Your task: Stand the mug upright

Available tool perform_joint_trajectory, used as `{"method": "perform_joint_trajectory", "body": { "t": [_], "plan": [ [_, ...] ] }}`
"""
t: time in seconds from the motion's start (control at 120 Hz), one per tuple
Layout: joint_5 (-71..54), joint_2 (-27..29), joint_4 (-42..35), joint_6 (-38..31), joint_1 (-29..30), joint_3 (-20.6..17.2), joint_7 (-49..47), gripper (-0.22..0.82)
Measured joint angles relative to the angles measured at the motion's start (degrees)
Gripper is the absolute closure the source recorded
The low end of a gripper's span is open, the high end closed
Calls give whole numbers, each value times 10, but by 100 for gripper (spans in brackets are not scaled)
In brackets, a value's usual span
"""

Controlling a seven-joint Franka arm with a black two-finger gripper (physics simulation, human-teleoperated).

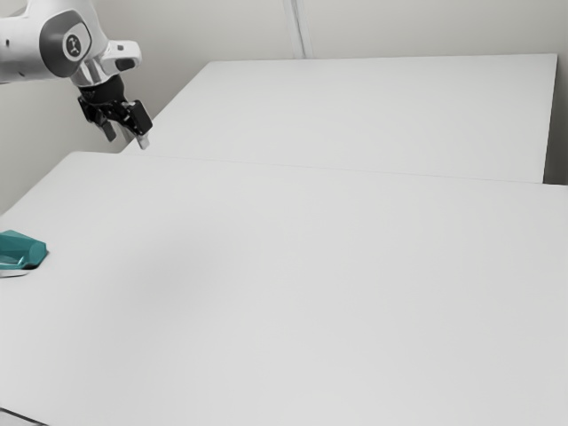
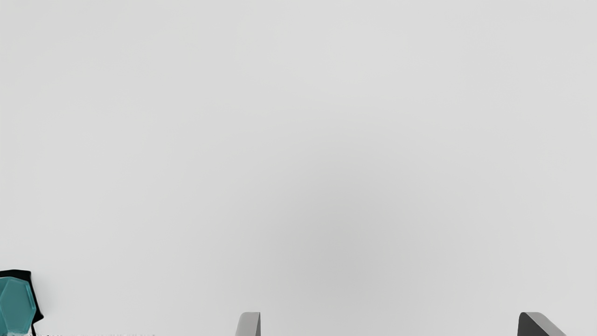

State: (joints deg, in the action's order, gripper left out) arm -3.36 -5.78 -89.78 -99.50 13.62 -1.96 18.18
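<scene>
mug lies well apart from the raised, downward-pointing claw, spread wide and empty.

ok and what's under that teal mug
Below the teal mug, the exterior view shows a pale strip; the wrist view shows black edging beside the mug. I can't tell what either is, and the mug covers the rest.

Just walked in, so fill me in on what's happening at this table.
A robot arm is here to set the teal mug upright, but nothing is being handled at the moment. The gripper hangs in the air, open, with nothing between its fingers. The mug, cut off by the exterior view's left edge, appears to be lying on its side on the white table, away from the gripper, so the job isn't done.
</scene>
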Motion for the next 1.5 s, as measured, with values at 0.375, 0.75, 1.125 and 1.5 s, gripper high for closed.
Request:
{"method": "perform_joint_trajectory", "body": {
  "t": [0.375, 0.75, 1.125, 1.5],
  "plan": [
    [4, -29, 45, 1, 134, 0, 15, 0],
    [39, -159, 155, -1, 338, -66, 101, 0],
    [45, -243, 212, -11, 472, -136, 224, 0],
    [45, -336, 242, -43, 564, -189, 316, 0]
  ]
}}
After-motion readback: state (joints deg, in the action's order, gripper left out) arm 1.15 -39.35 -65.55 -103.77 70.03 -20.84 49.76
